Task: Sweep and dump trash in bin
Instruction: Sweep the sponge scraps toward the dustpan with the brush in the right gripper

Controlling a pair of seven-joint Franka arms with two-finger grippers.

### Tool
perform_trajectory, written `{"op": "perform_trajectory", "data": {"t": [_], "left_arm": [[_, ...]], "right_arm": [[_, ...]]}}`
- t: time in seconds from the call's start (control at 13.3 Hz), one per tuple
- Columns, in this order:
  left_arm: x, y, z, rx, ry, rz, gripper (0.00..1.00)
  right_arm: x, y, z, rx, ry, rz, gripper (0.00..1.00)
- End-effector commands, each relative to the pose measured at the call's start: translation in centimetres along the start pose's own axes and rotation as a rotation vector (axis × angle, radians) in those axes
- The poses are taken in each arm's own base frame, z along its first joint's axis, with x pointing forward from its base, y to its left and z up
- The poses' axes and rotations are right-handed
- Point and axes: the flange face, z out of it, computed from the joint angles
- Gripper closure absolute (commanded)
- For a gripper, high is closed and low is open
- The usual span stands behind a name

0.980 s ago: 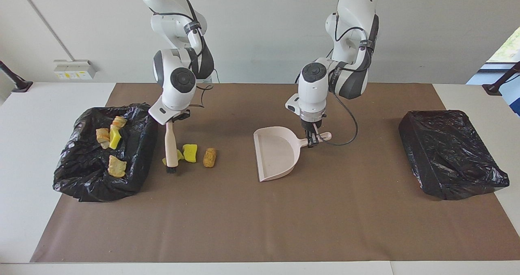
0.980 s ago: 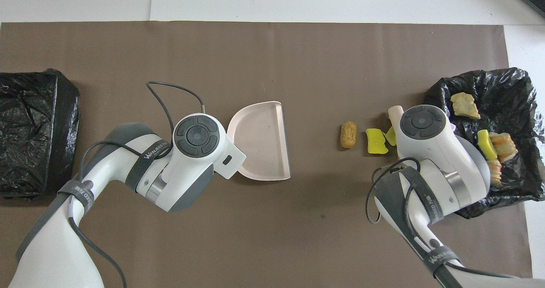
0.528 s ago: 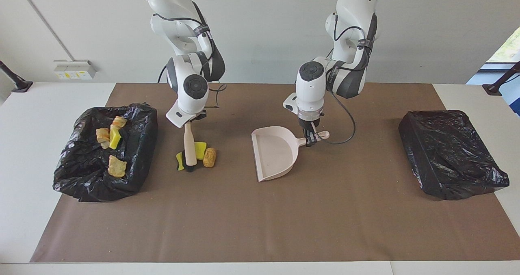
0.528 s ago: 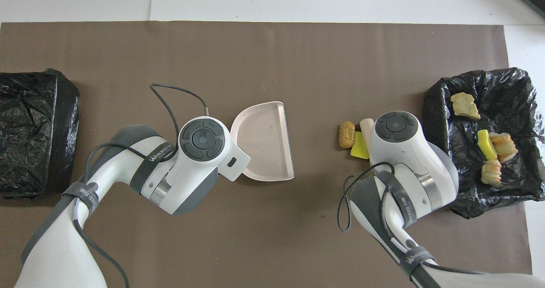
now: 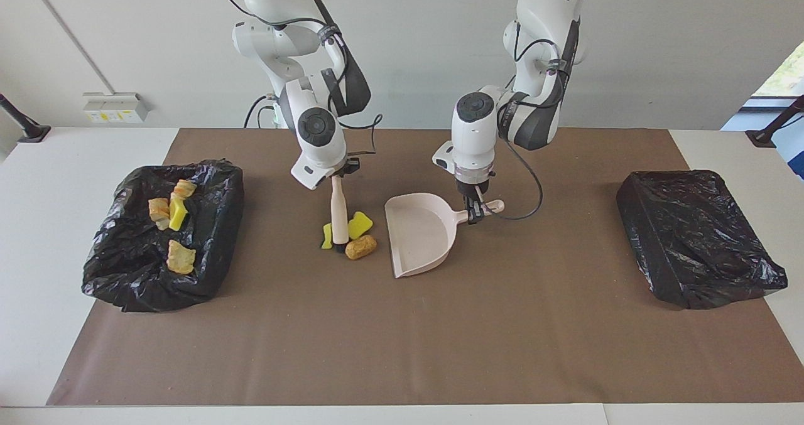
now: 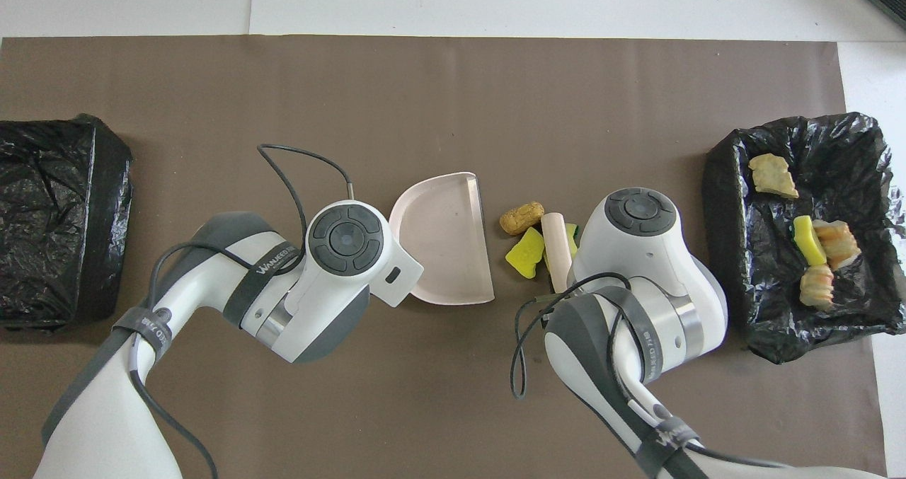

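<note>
At the right arm's end of the worktop, the open black-bagged bin (image 5: pixel 217 224) holds four pieces of trash: a yellow sponge chunk (image 5: pixel 179 213) and three tan or orange lumps.

Now the action: the right gripper (image 5: pixel 337 175) is clamped on the top of the beige-handled brush (image 5: pixel 339 215), which stands nearly upright with its dark bristles on the brown mat (image 5: pixel 402 337).

Three loose pieces crowd the bristles. One small yellow sponge bit (image 5: pixel 326 235) sits on the bin side of the brush, so it may well get left behind. A bigger yellow sponge piece (image 5: pixel 360 224) and a tan rock-like lump (image 5: pixel 360 247) lie on the pan side, the lump's long axis pointing roughly at the pan.

That's the relation that counts: those two lie between the bristles and the open lip of the pinkish plastic dustpan (image 5: pixel 419 233), just short of it. The pan's mouth faces the brush.

The left gripper (image 5: pixel 474 210) pinches the dustpan's handle, bracing it.

A second, bag-covered black bin (image 5: pixel 697 236) sits near the worktop's edge at the left arm's end.
</note>
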Motion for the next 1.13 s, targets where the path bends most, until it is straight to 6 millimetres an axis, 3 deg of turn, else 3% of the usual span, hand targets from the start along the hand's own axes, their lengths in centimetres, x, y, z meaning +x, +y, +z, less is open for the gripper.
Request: {"op": "perform_trajectory", "data": {"t": [0.0,0.15,0.23,0.3,0.38,0.68,1.06], "left_arm": [[-0.5,1.2,-0.1,0.012,-0.008,-0.006,1.0],[-0.5,1.2,0.0,0.014,-0.005,-0.007,1.0],[-0.5,1.1,0.0,0.015,-0.004,-0.006,1.0],[-0.5,1.1,0.0,0.015,-0.004,-0.006,1.0],[-0.5,1.1,0.0,0.016,-0.003,-0.007,1.0],[-0.6,1.1,0.0,0.016,-0.003,-0.013,1.0],[-0.6,1.1,0.0,0.016,-0.003,-0.013,1.0]], "right_arm": [[0.3,-0.7,-2.4,0.042,0.023,0.0,1.0],[0.1,0.4,-6.4,0.046,0.053,0.018,1.0],[0.5,2.3,-8.1,0.042,0.06,0.042,1.0],[1.0,4.5,-8.4,0.014,0.063,0.063,1.0],[1.1,6.0,-8.0,-0.029,0.08,0.066,1.0],[1.9,7.0,-7.0,-0.103,0.116,-0.006,1.0],[2.9,3.2,-3.3,-0.068,0.129,-0.014,1.0]]}}
